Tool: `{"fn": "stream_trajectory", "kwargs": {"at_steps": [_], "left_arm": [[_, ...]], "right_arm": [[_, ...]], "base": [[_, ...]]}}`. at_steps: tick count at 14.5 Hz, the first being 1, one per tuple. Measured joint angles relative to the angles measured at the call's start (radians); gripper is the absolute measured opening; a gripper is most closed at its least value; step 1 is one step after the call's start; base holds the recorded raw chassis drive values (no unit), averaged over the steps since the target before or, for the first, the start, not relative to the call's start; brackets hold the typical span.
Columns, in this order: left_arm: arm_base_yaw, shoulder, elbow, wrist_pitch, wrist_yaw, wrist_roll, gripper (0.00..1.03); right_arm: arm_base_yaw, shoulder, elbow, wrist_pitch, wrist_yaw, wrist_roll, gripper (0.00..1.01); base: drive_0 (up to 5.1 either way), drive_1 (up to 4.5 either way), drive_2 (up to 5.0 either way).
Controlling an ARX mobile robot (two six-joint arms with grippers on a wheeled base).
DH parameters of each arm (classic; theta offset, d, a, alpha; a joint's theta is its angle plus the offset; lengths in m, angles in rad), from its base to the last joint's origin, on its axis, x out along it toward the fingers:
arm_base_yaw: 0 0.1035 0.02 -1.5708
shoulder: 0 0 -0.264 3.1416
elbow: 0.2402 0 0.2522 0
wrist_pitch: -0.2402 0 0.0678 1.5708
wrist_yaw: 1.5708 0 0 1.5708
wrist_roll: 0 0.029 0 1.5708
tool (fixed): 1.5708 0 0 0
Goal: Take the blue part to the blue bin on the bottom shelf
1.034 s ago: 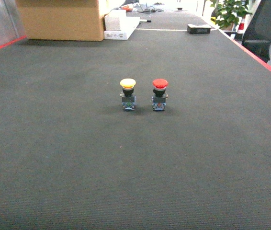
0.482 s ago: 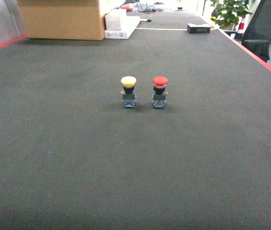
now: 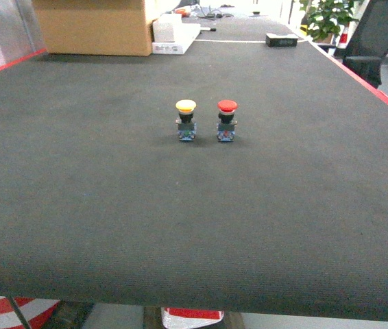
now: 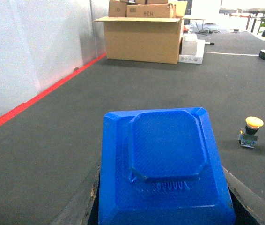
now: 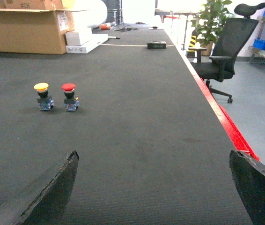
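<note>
Across the last second the two push buttons have slid up and shrunk in the head view, and the near table (image 3: 194, 295) edge is now exposed; the base is judged to be backing away from the table. In the left wrist view, the blue part (image 4: 163, 164) is gripped by the left end effector, directly in front of its camera. The yellow push button (image 3: 186, 120) and red push button (image 3: 227, 119) are left standing. The right end effector (image 5: 153, 187) is seen spread wide, empty.
</note>
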State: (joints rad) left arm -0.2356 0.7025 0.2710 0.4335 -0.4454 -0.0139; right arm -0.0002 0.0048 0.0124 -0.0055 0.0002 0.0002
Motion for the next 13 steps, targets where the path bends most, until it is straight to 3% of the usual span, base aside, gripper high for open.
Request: {"fn": "stream_trajectory", "kwargs": {"at_steps": [13], "left_arm": [[0.0, 0.002, 0.0, 0.0, 0.001, 0.0, 0.44]], "right_arm": [[0.0, 0.0, 0.0, 0.0, 0.0, 0.0, 0.98]], "base": [[-1.6, -1.56, -1.6]]}}
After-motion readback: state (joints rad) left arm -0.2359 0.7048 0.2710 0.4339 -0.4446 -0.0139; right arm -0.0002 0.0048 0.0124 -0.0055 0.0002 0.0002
